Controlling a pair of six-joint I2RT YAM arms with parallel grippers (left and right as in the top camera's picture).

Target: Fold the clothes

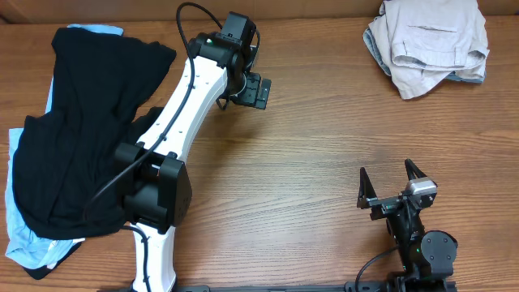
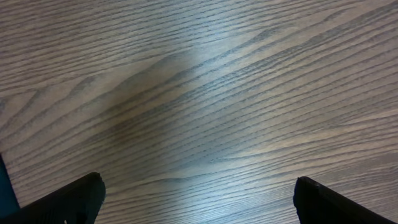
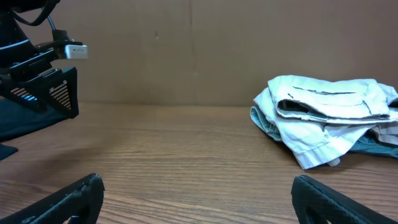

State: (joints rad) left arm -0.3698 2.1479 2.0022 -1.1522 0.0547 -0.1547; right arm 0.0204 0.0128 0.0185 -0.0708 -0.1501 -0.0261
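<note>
The pale beige khaki shorts (image 1: 430, 40) lie folded in a heap at the table's far right, on top of faded denim shorts (image 1: 474, 77); the heap also shows in the right wrist view (image 3: 329, 112). A black garment (image 1: 81, 130) lies over a pale-blue garment (image 1: 20, 235) at the left. My left gripper (image 1: 258, 91) is open and empty over bare wood at the far middle, its fingertips in the left wrist view (image 2: 199, 199). My right gripper (image 1: 388, 185) is open and empty near the front right, as the right wrist view (image 3: 196, 196) shows.
The wooden table (image 1: 324, 146) stretches between the two piles. The white left arm (image 1: 178, 113) crosses the edge of the black garment. A brown wall (image 3: 186, 50) stands behind the table in the right wrist view.
</note>
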